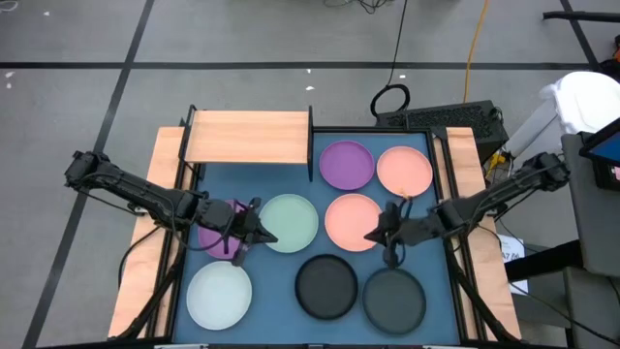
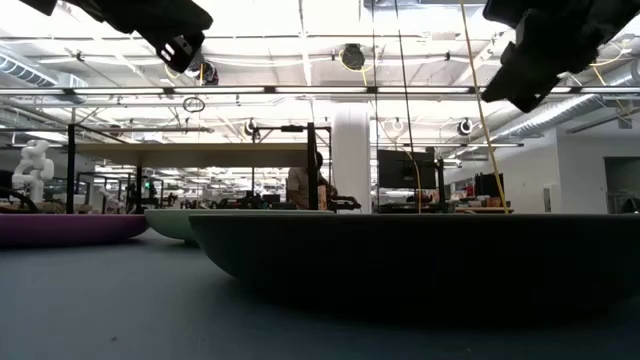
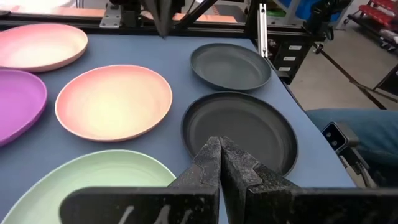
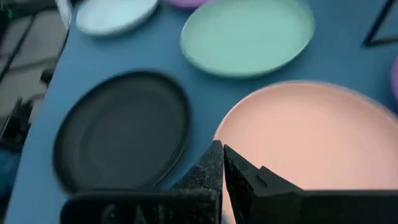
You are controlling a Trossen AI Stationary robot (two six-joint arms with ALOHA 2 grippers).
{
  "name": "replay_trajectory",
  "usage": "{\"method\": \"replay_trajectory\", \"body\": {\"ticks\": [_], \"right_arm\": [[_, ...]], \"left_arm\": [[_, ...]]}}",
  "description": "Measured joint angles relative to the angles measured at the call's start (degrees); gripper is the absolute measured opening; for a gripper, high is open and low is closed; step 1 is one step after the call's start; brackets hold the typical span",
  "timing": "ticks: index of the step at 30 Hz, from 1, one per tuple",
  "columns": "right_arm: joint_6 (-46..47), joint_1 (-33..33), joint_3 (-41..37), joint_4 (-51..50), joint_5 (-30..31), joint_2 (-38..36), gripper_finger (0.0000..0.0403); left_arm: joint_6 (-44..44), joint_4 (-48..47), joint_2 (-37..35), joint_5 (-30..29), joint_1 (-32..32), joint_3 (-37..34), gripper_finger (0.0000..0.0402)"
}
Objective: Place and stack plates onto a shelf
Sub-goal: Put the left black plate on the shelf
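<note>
Eight round plates lie flat on the blue tabletop: purple [image 1: 346, 163], pink [image 1: 404, 170], pink [image 1: 354, 221], pale green [image 1: 288, 222], a second purple [image 1: 215, 233], whitish [image 1: 219, 296], and two black [image 1: 325, 286] [image 1: 394, 298]. The light-wood shelf [image 1: 247, 136] stands at the far left with nothing on it. My left gripper [image 1: 267, 237] hovers shut over the near edge of the pale green plate [image 3: 93, 180]. My right gripper [image 1: 371, 237] hovers shut over the near edge of the nearer pink plate [image 4: 311, 137]. Both grippers are clear of the plates.
Wooden side rails [image 1: 145, 242] [image 1: 465, 155] run along the tabletop's left and right edges. A keyboard [image 1: 446, 116] and cables lie beyond the far right corner. In the low view the near black plate [image 2: 420, 260] fills the foreground.
</note>
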Motion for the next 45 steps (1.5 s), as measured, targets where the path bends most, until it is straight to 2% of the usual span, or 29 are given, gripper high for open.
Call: {"method": "replay_trajectory", "body": {"ticks": [6, 11, 21, 28, 34, 45], "right_arm": [[2.72, 3.60, 6.99, -8.57, -1.45, 6.36, 0.0000], [0.51, 5.52, 10.24, -8.62, -3.02, 11.23, 0.0007], [-3.12, 5.61, 16.74, -6.41, -7.67, 21.93, 0.0081], [-10.25, 7.37, 22.01, -1.72, -8.79, 29.44, 0.0115], [-9.47, 9.81, 26.37, -1.79, -8.90, 32.79, 0.0118], [-9.09, 13.68, 27.21, -2.25, -9.17, 33.57, 0.0118]], "left_arm": [[0.83, 0.61, 0.00, -0.02, 0.04, 0.00, 0.0001], [0.81, 0.61, 0.00, -0.02, 0.04, -0.01, 0.0001], [0.79, 2.13, 0.00, -0.99, 0.04, -0.01, 0.0001], [3.88, 2.09, 0.02, -1.14, 0.03, -0.01, 0.0001], [6.71, 2.22, 0.00, -1.38, 0.09, -0.01, 0.0001], [6.84, 3.61, 0.01, -1.40, 0.09, -0.01, 0.0001]]}}
